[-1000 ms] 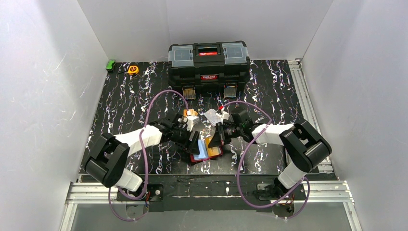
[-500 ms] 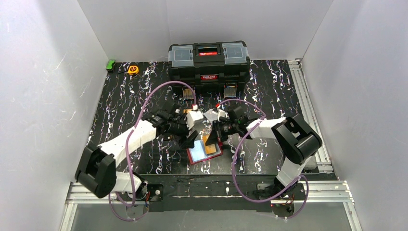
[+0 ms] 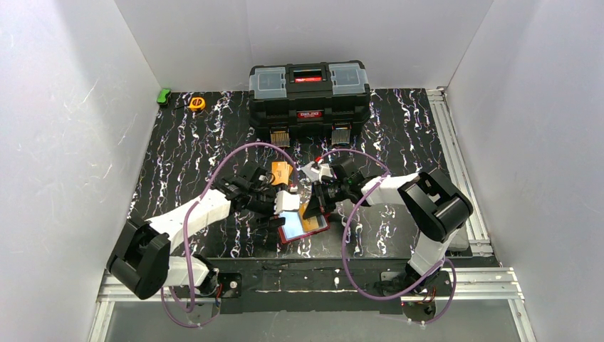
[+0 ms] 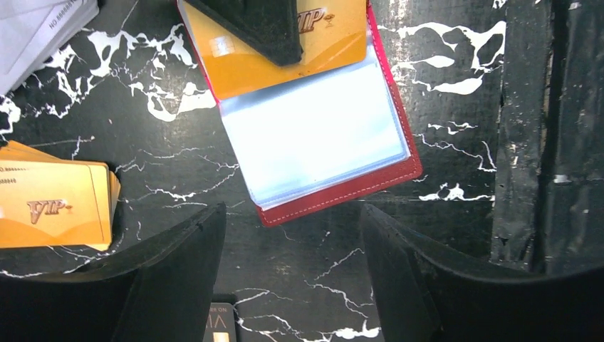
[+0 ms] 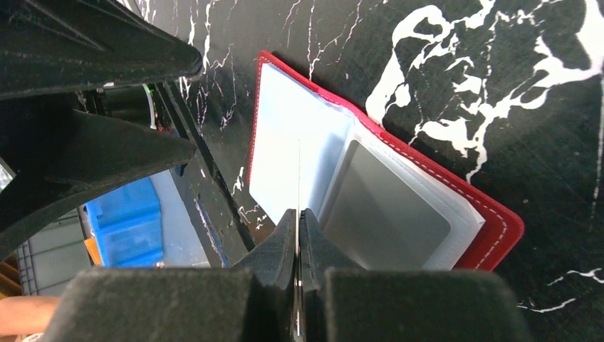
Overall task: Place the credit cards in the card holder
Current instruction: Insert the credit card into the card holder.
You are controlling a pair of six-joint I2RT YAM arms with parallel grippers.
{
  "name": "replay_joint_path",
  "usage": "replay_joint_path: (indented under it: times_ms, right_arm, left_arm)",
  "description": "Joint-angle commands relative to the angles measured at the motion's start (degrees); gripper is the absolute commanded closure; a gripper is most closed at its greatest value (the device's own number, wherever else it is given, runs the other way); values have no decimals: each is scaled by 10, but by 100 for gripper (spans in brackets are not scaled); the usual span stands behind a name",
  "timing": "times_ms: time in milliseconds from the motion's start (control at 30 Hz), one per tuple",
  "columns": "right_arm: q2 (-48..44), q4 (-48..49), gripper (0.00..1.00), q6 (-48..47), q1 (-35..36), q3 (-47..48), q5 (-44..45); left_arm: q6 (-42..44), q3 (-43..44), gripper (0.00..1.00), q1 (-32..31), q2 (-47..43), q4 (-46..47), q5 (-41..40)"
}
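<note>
The card holder (image 3: pixel 293 226) lies open and flat at the near middle of the table (image 3: pixel 185 157). It has a red stitched cover and cloudy clear pockets. An orange card (image 4: pixel 285 60), thin glossy plastic, leans over its right half. The right gripper (image 5: pixel 298 221) has that card pinched edge-on, fingers squeezed together. The left gripper (image 4: pixel 288 221) hangs just left of the holder, fingers wide apart, touching nothing. The tabletop is matte black with white marble veins, and there are plain white walls (image 3: pixel 71 107) all round.

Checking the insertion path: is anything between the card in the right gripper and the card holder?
Nothing visible. The right gripper holds the orange card right over the open card holder; the open left gripper hovers at its opposite end.
</note>
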Motion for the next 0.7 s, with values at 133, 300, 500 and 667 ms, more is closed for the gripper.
replay_joint_path:
  times_ms: [133,300,500,667]
  right_arm:
    - [-14,25,94,18,6,0,40]
    - [3,41,95,32,6,5,25]
    - [27,62,97,53,6,9,2]
    - [42,73,97,61,6,14,-11]
  left_arm:
    - [140,-48,38,-21,-22,37,46]
    - [222,-68,41,-36,-24,37,54]
    - [296,-99,46,-45,-29,38,59]
    - [300,-102,52,-45,-4,56,52]
